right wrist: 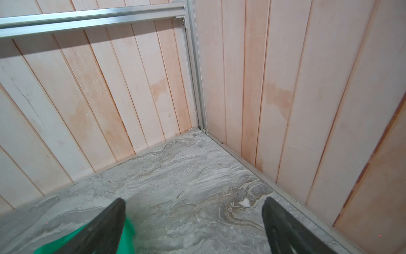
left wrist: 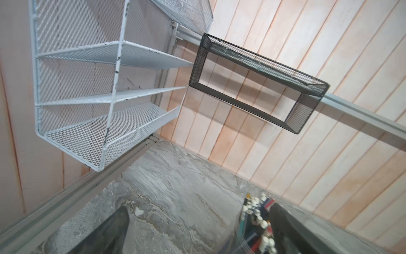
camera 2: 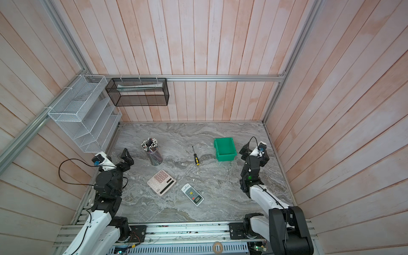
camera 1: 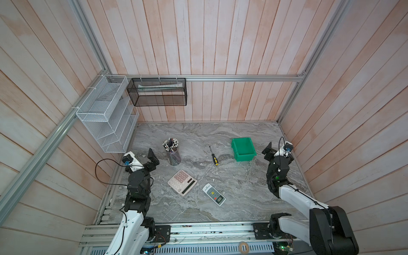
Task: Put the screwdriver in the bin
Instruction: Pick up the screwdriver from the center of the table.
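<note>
Only in both top views do all things show, from frame left to right: the left gripper (camera 1: 152,160), fingers spread wide and empty, one pencil cup (camera 1: 173,154), one calculator (camera 1: 182,182), one remote (camera 1: 214,194), one screwdriver (camera 1: 213,155) lying flat at mid-frame, apart from one green bin (camera 1: 245,157) to its right, and the right gripper (camera 1: 279,153), likewise wide and empty. The right wrist view catches just the bin's corner, lower left.
</note>
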Available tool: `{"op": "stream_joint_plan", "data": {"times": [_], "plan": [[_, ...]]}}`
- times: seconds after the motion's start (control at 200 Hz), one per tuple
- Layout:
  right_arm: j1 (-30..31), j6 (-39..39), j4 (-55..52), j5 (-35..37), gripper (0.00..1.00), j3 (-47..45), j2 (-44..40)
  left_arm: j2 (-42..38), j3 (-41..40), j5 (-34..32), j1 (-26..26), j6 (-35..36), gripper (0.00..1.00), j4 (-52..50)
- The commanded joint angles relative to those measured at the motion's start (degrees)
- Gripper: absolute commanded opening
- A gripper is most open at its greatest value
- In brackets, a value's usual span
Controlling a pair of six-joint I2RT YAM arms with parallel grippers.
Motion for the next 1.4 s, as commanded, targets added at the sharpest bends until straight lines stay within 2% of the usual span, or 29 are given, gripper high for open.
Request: {"op": "stream_joint_plan", "data": {"times": [0.0, 0.04, 0.105, 0.25, 0.33, 0.395, 0.5, 0.58, 0.595, 0.685, 0.795, 0.905, 1.1, 1.395], "plan": [[0.3, 4.92, -19.65, -9.57, 0.98, 6.72, -0.25, -0.91, 4.42, 4.08, -4.32, -3.28, 1.0, -7.73], [0.83, 5.24, -21.72, -11.96, 0.98, 8.76, -0.19, 0.37, 5.9, 5.24, -6.86, -2.7, 1.0, -7.01], [2.69, 5.08, -24.51, -12.25, 0.98, 12.04, 0.46, 3.45, 9.16, 3.95, -13.84, -0.56, 1.0, -7.22], [7.33, 1.96, -29.12, -18.51, 0.99, 18.0, 4.86, 12.33, 13.5, -4.61, -33.95, 13.62, 1.0, -2.34], [9.28, 1.69, -32.23, -23.08, 1.0, 21.22, 8.46, 18.24, 13.48, 0.65, -38.92, 19.74, 1.0, 1.91], [11.68, 1.03, -35.79, -25.3, 0.97, 24.74, 13.01, 22.41, 14.19, 5.47, -39.44, 17.61, 1.0, 1.91], [15.67, 0.4, -39.2, -25.47, 0.9, 28.98, 20.07, 26.64, 12.86, 8.59, -39.52, 12.26, 1.0, 4.03], [17.09, 0.91, -40.9, -27.02, 0.81, 31.79, 24.94, 27.68, 11.01, 7.76, -39.48, 9.75, 1.0, 5.65], [18.9, 1.02, -41.16, -27.11, 0.79, 32.33, 25.69, 27.71, 10.92, 7.26, -39.52, 9.29, 1.0, 5.39], [22.04, 1.18, -41.85, -27.07, 0.78, 35.08, 29.44, 27.2, 10.81, 5.09, -39.51, 8.27, 1.0, 3.9], [24.35, 2.23, -44.01, -28.02, 0.77, 40.04, 35.68, 27.94, 10.44, 5.41, -39.24, 7.73, 1.0, 4.61], [25.5, 3.02, -44.78, -30.41, 0.7, 43.25, 41.41, 29.8, 12.24, 6.66, -39.26, 8.22, 1.0, 3.03], [26.24, 4.62, -43.36, -32.44, 0.64, 43.76, 45.45, 30.47, 12.37, 8.12, -38.62, 8.19, 1.0, 3.29], [28.06, 3.66, -45.36, -32.46, 0.48, 43.71, 48.61, 30.26, 11.22, 13.21, -34.02, 5.17, 1.0, 4.04]]}}
